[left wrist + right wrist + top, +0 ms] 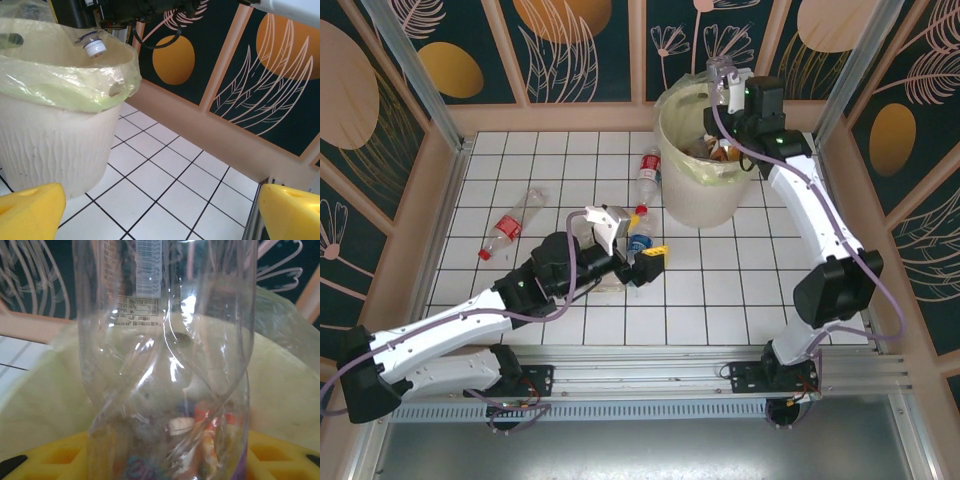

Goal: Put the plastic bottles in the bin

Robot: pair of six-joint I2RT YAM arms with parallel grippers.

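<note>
Tiled table (pixel 520 160) | my right gripper (pixel 728 88) clamps clear bottle (pixel 165 365) over bin (pixel 695 200), upper right | release when centred | left gripper (pixel 160 215) agape.

- clear bottle (pixel 165 340), clamped between the right tool's (pixel 165 462) pads (pixel 47 460): both ends cut off by the top and bottom edges; label print blurred, unreadable.
- pads of the right tool: mostly hidden behind the clear bottle, cut off below.
- contents of the bin (pixel 35 405), beyond the right tool: coloured shapes warped through the plastic; kinds cannot be told.
- left tool (pixel 160 212): spread yellow fingers (pixel 30 212) cut off at the lower corners.
- bin, ahead-left of the left tool: left side cut off; foot partly behind one finger.
- blue-labelled bottle (pixel 640 240): lower end hidden under the left tool.
</note>
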